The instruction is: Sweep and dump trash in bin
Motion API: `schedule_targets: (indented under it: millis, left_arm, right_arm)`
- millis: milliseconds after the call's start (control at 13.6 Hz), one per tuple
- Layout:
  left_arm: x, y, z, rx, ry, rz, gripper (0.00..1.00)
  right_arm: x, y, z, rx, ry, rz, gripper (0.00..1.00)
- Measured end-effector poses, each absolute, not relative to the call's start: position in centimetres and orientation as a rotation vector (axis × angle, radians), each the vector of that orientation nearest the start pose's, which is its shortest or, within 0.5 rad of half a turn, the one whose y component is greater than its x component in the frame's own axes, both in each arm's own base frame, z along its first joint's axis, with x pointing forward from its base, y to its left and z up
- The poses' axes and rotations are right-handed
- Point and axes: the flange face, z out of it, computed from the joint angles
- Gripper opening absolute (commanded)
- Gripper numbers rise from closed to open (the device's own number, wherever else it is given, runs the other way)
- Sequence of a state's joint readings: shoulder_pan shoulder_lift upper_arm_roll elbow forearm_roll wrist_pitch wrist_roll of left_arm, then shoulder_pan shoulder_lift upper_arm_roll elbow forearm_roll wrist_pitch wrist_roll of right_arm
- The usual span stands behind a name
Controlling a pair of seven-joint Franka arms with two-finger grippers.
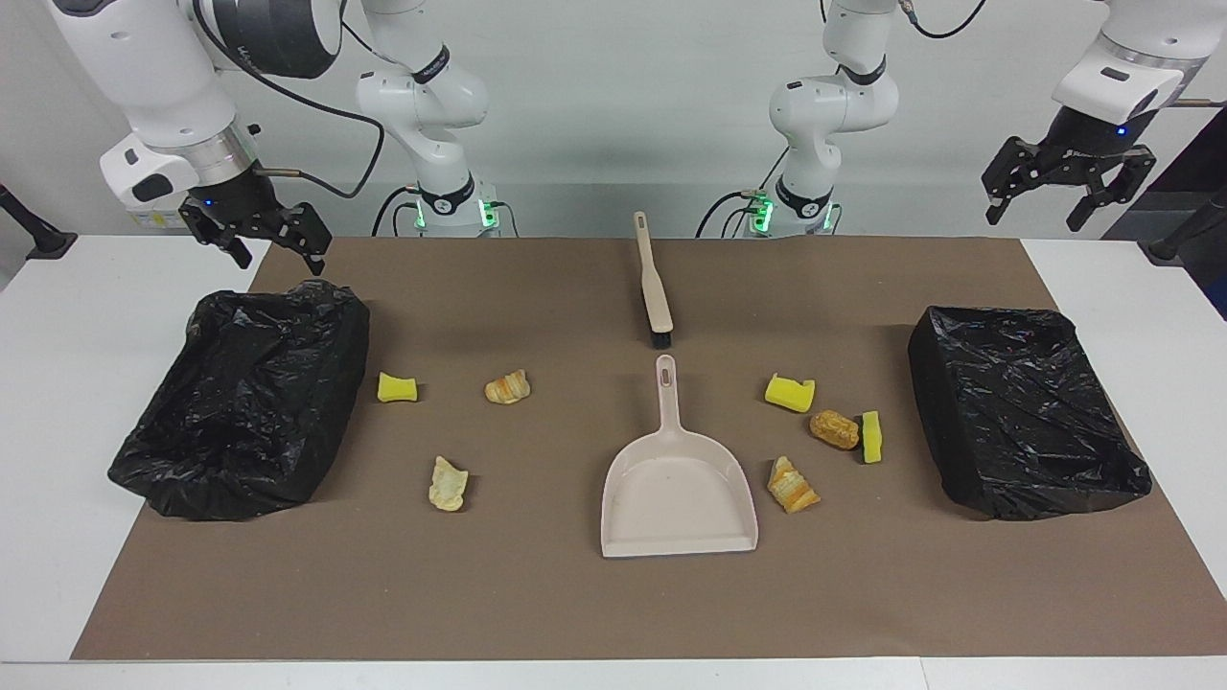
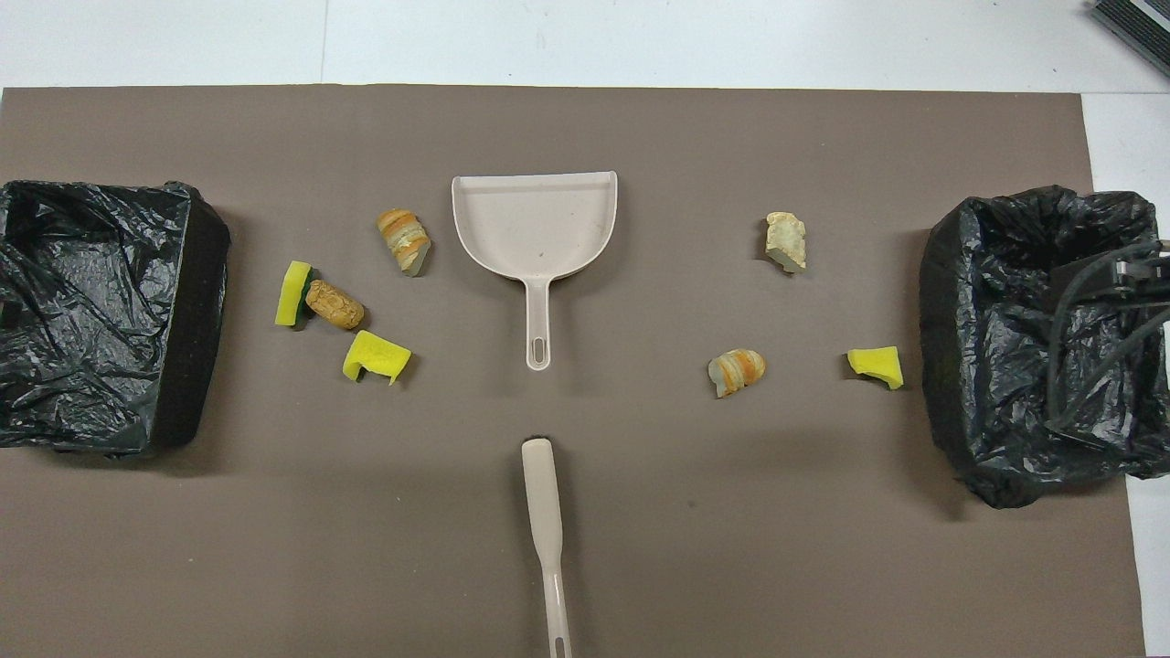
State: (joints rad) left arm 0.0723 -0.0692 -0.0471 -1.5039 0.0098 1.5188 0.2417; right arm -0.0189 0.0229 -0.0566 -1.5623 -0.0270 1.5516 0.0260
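Seven small trash pieces lie on the brown mat. Toward the right arm's end are a yellow sponge chunk [image 1: 397,387], a bread lump [image 1: 507,387] and a pale lump [image 1: 448,483]. Toward the left arm's end are a yellow sponge chunk [image 1: 790,392], a brown lump [image 1: 834,428] touching a green-backed sponge [image 1: 870,437], and a striped lump [image 1: 792,484] beside the beige dustpan [image 1: 678,489]. A beige brush [image 1: 655,287] lies nearer to the robots than the dustpan's handle. My right gripper [image 1: 278,254] is open, over the edge of one black-lined bin [image 1: 326,383]. My left gripper [image 1: 1035,216] is open and raised, waiting.
A second black-lined bin [image 1: 935,383] stands at the left arm's end of the mat. Both bins [image 2: 206,302] [image 2: 946,347] flank the trash. The brown mat [image 1: 613,594] covers the middle of the white table [image 1: 57,383].
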Motion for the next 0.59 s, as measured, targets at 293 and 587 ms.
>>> schedule_targets:
  millis: [293, 587]
  left_arm:
    - [52.6, 0.9, 68.8, -3.096, 0.347, -0.127, 1.00]
    - [52.5, -1.1, 68.6, -3.100, 0.343, -0.118, 1.00]
  right_arm:
    - [55.9, -2.4, 61.4, -3.167, 0.101, 0.055, 1.00]
    - [56.6, 0.2, 59.9, -3.170, 0.027, 0.097, 1.00]
